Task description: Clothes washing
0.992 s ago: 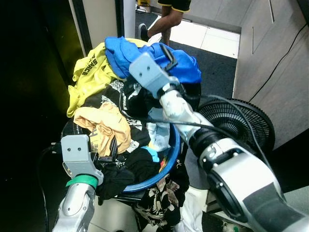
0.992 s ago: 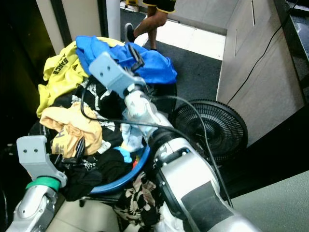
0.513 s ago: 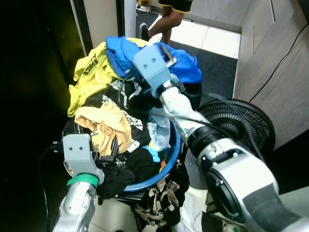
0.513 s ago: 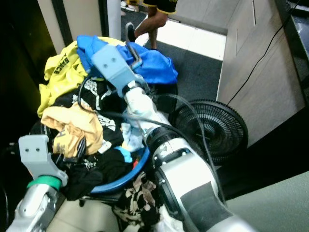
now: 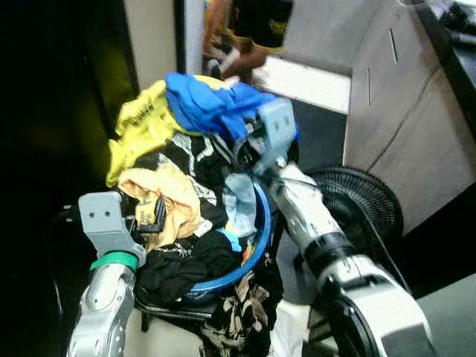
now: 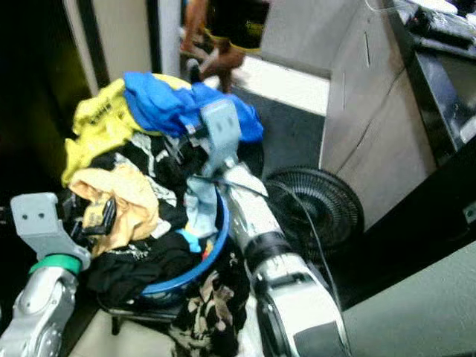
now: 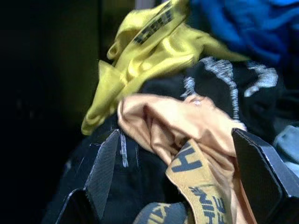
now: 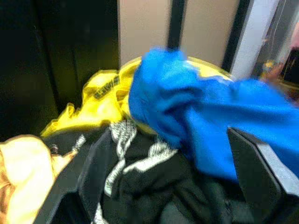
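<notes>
A blue basin [image 5: 258, 242] holds a heap of clothes. On top lies a blue garment [image 5: 208, 103], with a yellow one [image 5: 141, 125] to its left and black printed pieces below. My right gripper [image 8: 173, 186] is open at the right side of the heap, just under the blue garment [image 8: 201, 112], its fingers [image 8: 264, 170] wide apart. My left gripper [image 5: 152, 216] is open at the heap's near left. An orange-tan garment [image 7: 187, 126] lies between its spread fingers [image 7: 107, 168]. A pale blue cloth [image 5: 239, 199] hangs by the basin's rim.
A black floor fan [image 5: 361, 204] stands right of the basin. A grey cabinet [image 5: 401, 97] rises behind it. A person's legs [image 5: 249, 33] are at the back, in the doorway. A floral cloth [image 5: 242, 312] hangs below the basin. Deep shadow lies to the left.
The camera has shifted. My right wrist has swung to the right of the blue garment and turned to face the heap. The left gripper has risen slightly toward the orange-tan garment.
</notes>
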Motion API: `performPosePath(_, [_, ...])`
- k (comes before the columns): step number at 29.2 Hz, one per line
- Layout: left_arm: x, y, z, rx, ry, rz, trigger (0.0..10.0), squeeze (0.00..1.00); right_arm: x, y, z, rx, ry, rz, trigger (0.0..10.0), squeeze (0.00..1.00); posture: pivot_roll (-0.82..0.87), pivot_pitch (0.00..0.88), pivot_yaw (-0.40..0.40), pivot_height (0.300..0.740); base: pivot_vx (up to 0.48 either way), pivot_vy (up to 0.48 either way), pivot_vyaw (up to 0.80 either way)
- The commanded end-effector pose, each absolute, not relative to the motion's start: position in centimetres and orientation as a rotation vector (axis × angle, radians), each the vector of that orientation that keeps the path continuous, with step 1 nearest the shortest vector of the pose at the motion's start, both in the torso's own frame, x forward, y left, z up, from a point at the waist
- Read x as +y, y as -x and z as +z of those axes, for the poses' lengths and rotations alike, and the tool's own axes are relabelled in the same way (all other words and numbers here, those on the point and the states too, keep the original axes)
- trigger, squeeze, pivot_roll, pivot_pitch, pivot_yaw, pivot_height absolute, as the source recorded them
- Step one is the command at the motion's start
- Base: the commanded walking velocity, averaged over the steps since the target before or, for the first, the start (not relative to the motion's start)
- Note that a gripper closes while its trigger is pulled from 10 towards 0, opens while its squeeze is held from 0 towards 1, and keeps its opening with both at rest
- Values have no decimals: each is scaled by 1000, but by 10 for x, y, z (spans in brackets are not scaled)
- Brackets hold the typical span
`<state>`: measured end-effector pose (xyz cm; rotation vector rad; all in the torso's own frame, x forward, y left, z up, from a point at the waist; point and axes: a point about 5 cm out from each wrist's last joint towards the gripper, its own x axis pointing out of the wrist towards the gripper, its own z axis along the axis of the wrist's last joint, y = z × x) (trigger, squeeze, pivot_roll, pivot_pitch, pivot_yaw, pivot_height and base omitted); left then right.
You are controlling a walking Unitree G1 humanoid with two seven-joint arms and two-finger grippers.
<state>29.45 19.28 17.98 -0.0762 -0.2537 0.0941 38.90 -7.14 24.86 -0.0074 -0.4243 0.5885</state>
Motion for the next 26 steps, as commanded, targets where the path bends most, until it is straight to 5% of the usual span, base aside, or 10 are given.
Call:
performPosePath(1, [196,-293,170,-229,66,106,10000,0,-80,-382,259,-460,-53,614,10000,0,57,31,-53,740,0,0,0])
performPosePath(8, [196,-292,171,-261,93,86,10000,0,-79,-363,281,-517,-162,845,10000,0,59,14,-71,740,0,0,0])
performPosePath(11, [199,-292,168,-250,70,109,10000,0,-83,-360,274,-494,-77,868,10000,0,55,7,-76,740,0,0,0])
performPosePath(26, [194,-305,167,-242,9,93,10000,0,-84,-371,234,-398,144,681,10000,0,107,0,-67,740,0,0,0])
